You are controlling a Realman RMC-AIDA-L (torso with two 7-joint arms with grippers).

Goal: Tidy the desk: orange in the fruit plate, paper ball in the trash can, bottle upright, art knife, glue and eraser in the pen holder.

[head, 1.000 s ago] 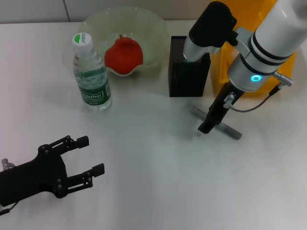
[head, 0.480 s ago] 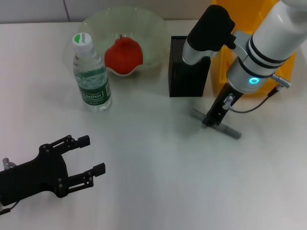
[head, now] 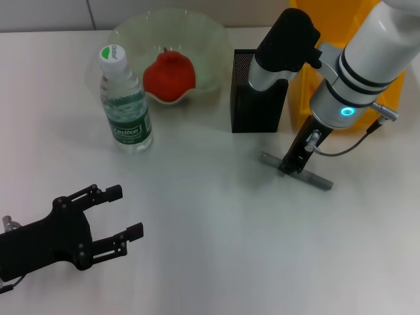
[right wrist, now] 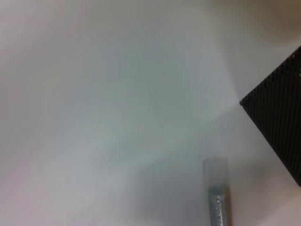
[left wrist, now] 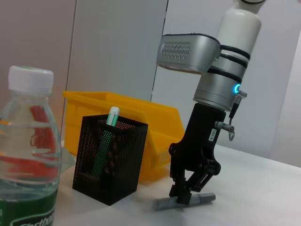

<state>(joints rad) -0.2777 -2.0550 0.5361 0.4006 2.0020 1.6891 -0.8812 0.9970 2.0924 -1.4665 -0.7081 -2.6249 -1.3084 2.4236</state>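
At the lower left of the head view the left gripper [head: 125, 211] sits idle on the white desk [head: 210, 249], its black fingers spread apart and holding nothing. Right of centre, the right gripper [head: 291, 167] is down on the grey art knife [head: 318, 180], which lies flat on the desk just in front of the pen holder; in the left wrist view its fingers [left wrist: 187, 192] straddle the knife's middle, appearing to pinch it, though the knife rests on the surface and is not lifted. Beyond it, in the upper middle, the black mesh pen holder [head: 256, 102] stands upright with a green-and-white stick [left wrist: 107, 141] already inside, likely the glue; whether the eraser is in there cannot be told. To the left the water bottle [head: 123, 102] stands upright, and behind it, at the top of the frame, the orange [head: 169, 75] rests in the glass fruit plate [head: 210, 39]. A yellow bin [head: 335, 26] sits at the upper right. No paper ball shows on the desk. Judging by this, the knife is the last visible item.
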